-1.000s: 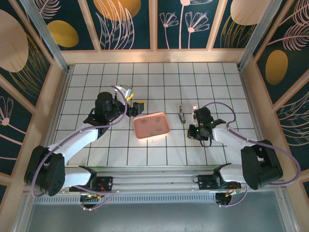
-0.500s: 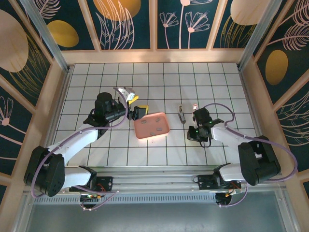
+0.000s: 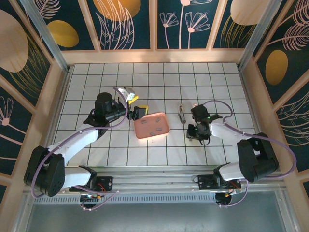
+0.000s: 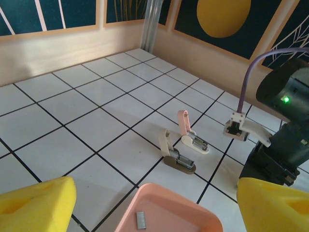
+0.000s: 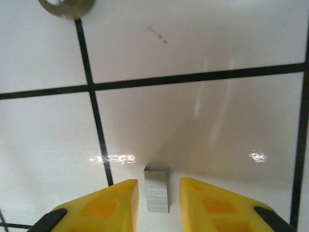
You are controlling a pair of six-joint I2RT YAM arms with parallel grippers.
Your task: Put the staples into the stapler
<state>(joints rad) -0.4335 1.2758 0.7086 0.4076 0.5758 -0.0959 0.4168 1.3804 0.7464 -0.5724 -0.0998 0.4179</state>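
Two tiny open staplers (image 4: 180, 157) stand side by side with lids up, seen as a grey sliver (image 3: 182, 114) from above. One has a brown base, the other stapler (image 4: 194, 140) a cream one. Staples (image 3: 158, 128) lie in the pink tray (image 3: 141, 130); one strip (image 4: 141, 220) shows near its rim (image 4: 159, 191). My left gripper (image 3: 136, 107) hovers wide open at the tray's left edge, its yellow fingers (image 4: 36, 205) bare. My right gripper (image 3: 194, 137) points down at the floor, slightly open. A staple strip (image 5: 157, 189) lies between its fingers (image 5: 104, 208) with a gap on each side.
The brown stapler base (image 5: 65, 5) lies about a tile ahead of my right gripper. The right arm's black wrist (image 4: 282, 140) rises just beyond the staplers. Wooden walls (image 3: 154, 57) ring the white tiled floor.
My right gripper's jaws have parted a little wider around the staple strip on the floor. My left gripper swung toward the tray a second ago and has held still since.
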